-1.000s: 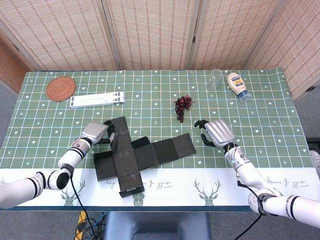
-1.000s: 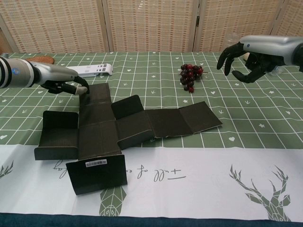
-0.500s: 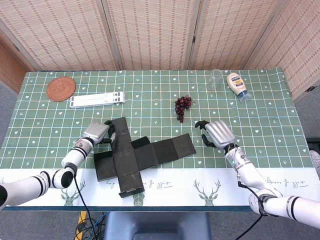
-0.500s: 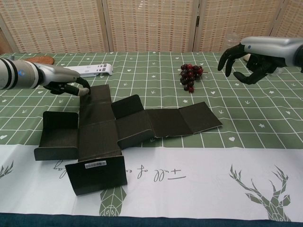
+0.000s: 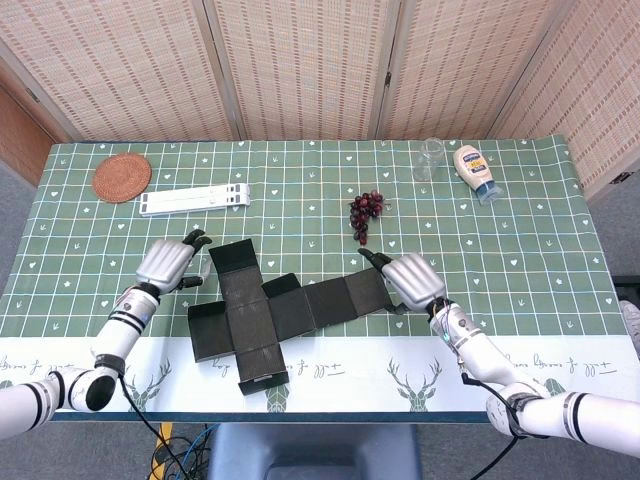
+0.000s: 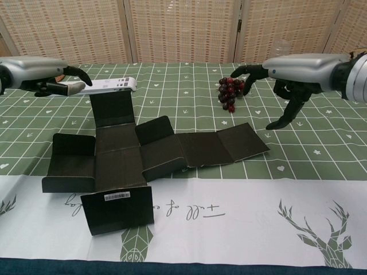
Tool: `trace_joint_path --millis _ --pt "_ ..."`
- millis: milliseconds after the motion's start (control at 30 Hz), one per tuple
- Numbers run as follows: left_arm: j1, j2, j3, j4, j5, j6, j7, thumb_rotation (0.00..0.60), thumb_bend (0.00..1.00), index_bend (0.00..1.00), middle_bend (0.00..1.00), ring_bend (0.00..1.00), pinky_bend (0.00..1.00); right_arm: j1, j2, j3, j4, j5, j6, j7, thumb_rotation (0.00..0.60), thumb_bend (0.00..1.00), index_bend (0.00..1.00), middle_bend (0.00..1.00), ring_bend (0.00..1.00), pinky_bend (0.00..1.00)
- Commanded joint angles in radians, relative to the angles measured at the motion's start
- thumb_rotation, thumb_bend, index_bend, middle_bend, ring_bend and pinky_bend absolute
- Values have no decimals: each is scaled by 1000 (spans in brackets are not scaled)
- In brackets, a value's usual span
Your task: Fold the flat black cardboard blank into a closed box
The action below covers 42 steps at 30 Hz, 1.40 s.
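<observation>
The flat black cardboard blank [image 5: 275, 312] is spread out on the worktop [image 5: 520, 225] covered by a green checked cloth, with its far flap [image 6: 113, 107] raised upright and several side flaps tilted up. The left hand [image 5: 167, 263] is held just left of the raised flap with its fingers [image 6: 73, 71] apart and nothing in them, and no contact with the cardboard is seen. The right hand [image 5: 410, 280] is hung over the right end of the blank with its fingers [image 6: 282, 118] spread downward, empty; a bunch of dark red grapes [image 5: 365, 211] is seen just behind it.
</observation>
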State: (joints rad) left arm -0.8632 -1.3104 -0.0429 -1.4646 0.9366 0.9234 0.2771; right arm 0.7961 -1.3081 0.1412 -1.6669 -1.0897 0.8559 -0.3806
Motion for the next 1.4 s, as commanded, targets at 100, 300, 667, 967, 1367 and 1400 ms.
trace_joint_path --millis 100,300,667,967,1367,1400 --pt "95 42 8 -61 112 117 -61 87 517 173 135 800 905 110 -72 -11 -43 208 -27 -223 600 122 0 89 816 1000" --pt "148 85 15 -107 165 156 -82 86 516 169 132 795 905 203 -158 -17 -38 386 15 -375 600 117 0 66 806 1000" --pt "209 130 13 -165 225 177 -100 84 516 169 129 793 905 331 -288 -30 12 627 111 -551 600 117 0 67 806 1000" --pt "233 141 -2 -168 244 162 -118 85 515 168 127 793 905 376 -365 -26 74 724 148 -598 600 117 0 68 806 1000" --pt "261 154 -14 -165 268 146 -143 86 515 167 125 793 905 412 -428 -19 133 781 160 -633 600 116 0 77 806 1000" --pt "262 155 -16 -165 269 144 -145 86 516 167 124 793 905 415 -430 -18 136 785 162 -636 600 116 0 79 806 1000"
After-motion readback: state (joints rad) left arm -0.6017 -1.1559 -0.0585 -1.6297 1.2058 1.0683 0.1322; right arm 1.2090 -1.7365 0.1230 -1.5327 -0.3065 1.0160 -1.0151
